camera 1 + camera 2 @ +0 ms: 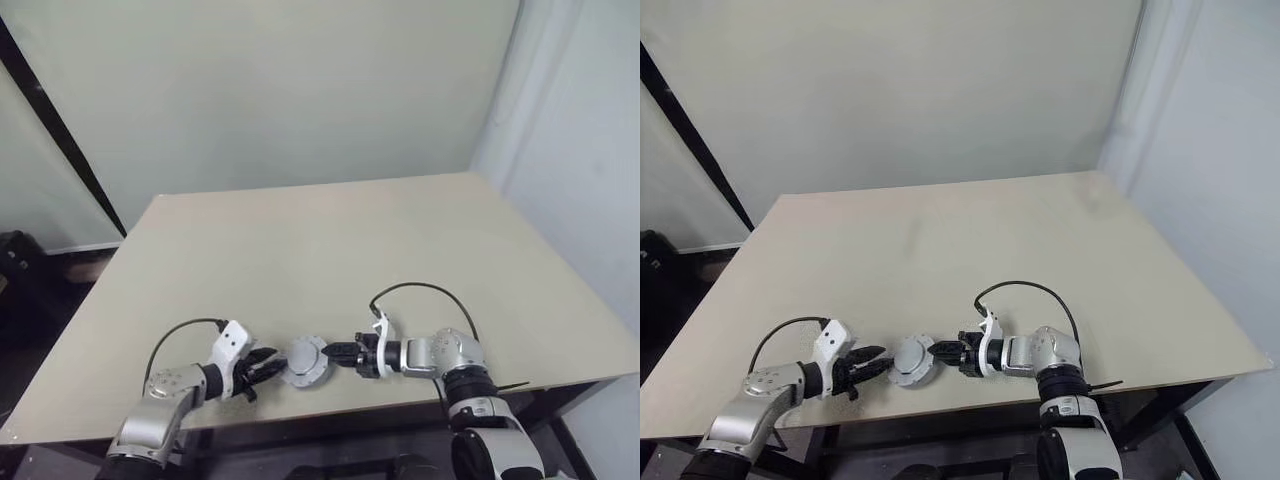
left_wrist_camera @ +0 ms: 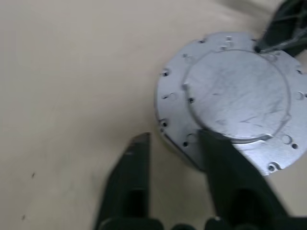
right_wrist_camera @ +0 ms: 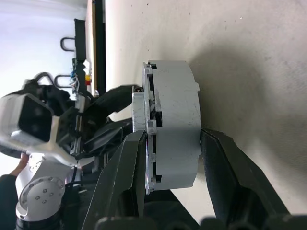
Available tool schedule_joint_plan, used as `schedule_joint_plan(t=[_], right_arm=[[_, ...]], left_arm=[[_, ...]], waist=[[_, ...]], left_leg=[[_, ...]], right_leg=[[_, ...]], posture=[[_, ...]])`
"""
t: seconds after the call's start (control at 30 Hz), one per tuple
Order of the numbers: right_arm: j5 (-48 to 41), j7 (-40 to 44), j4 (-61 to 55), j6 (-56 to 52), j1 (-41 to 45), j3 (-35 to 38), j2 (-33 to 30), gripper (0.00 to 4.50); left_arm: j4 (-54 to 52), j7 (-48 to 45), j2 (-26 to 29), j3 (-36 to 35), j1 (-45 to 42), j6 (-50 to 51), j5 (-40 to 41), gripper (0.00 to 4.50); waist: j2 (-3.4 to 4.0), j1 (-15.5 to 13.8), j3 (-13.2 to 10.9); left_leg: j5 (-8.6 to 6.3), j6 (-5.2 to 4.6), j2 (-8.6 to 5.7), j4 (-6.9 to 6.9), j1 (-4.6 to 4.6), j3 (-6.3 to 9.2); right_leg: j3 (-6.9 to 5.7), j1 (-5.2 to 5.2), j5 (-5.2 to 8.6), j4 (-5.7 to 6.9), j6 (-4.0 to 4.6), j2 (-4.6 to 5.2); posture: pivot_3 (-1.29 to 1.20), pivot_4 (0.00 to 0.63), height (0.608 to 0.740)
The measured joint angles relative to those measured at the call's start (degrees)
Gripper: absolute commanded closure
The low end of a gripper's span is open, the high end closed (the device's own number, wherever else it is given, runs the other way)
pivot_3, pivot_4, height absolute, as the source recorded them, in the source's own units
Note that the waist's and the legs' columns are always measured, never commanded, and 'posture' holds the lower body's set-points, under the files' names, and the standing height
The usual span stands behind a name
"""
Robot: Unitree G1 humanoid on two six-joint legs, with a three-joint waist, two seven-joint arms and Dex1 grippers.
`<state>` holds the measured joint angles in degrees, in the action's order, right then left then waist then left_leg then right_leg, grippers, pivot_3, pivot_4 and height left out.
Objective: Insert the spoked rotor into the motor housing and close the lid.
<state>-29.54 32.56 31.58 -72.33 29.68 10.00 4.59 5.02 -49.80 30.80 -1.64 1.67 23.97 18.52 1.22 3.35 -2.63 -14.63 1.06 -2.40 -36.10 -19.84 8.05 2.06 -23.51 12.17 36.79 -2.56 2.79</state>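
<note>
Beige table (image 1: 330, 250): right gripper (image 1: 333, 354) clamps motor housing (image 3: 175, 124); left gripper (image 1: 268, 367) parted beside lid (image 2: 235, 96).

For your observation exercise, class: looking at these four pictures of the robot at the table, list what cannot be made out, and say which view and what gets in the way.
- Spoked rotor: whether it sits inside; the round pale silver lid covers the round silver-grey motor housing.
- Housing's copper windings: hidden likewise.
- Lid fully seated: unclear; the right wrist view shows a gap at its edge.
- Left tool: its black finger hides part of the lid's rim.
- Lid's small marks: too small in the head views.
</note>
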Motion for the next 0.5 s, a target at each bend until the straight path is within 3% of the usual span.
schedule_joint_plan(t=[0.13, 0.3, 0.5], right_arm=[[-0.6, -0.1, -0.5, -0.5, -0.6, 0.4, 0.2, 3.07], [-2.6, -0.5, -1.9, -2.7, -1.8, 2.5, 1.2, 3.07], [-6.4, -1.1, -6.4, -4.2, -1.9, 5.6, 4.1, 3.07]], left_arm=[[-0.7, 0.4, -0.4, -5.7, 0.2, 5.6, 6.3, 0.09], [-4.0, 6.6, -4.8, -16.2, 0.6, 14.5, 17.3, 0.00], [-6.9, 10.7, -7.1, -19.4, 3.2, 26.8, 27.4, 0.00]], waist=[[-0.07, 0.6, 0.0], [-0.30, 0.9, -0.2], [-0.38, 0.9, -0.3]], left_leg=[[0.00, 0.00, 0.00, 0.00, -0.22, 0.17], [0.00, 0.00, -0.02, -0.05, -0.30, 0.19], [0.01, 0.01, -0.02, -0.11, -0.70, 0.27]], right_leg=[[-0.13, -0.14, 0.00, -0.02, 0.01, -0.01], [-0.12, -0.16, -0.01, -0.03, 0.01, 0.02], [-0.19, -0.48, -0.02, 0.00, 0.02, 0.00]], posture=[[0.00, 0.000, 0.740], [0.00, 0.000, 0.740], [0.00, 0.000, 0.740]])
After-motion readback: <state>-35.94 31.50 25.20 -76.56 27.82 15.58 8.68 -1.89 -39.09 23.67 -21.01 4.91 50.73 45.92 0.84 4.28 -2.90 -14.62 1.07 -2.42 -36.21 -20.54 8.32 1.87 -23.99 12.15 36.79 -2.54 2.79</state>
